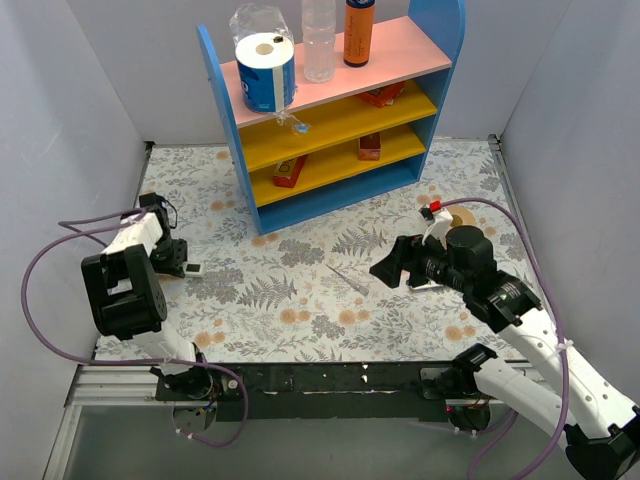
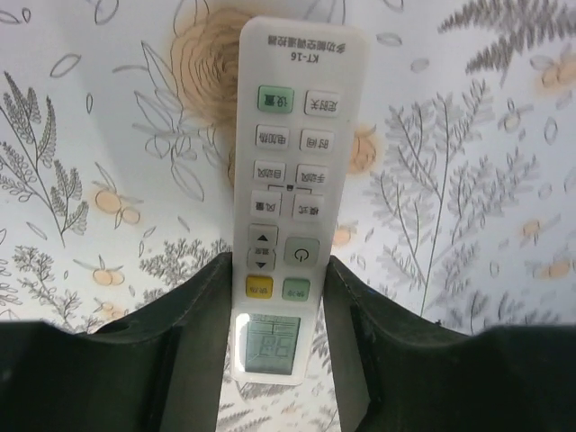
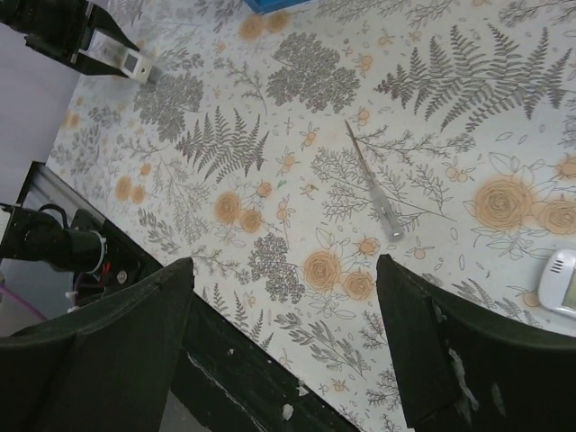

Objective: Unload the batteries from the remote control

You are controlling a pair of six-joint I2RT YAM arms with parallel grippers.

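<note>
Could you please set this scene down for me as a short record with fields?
remote: white, buttons up, held just above the floral table
left gripper: fingers flank the remote's display end, close against both sides; remote held
right gripper: open, empty, above the table
batteries: none in view; the remote's back is hidden
second remote: only a white corner with a display shows, at the edge of the right wrist view
grey stick: loose, mid-table, between the arms
shelf: blue, far side
</note>
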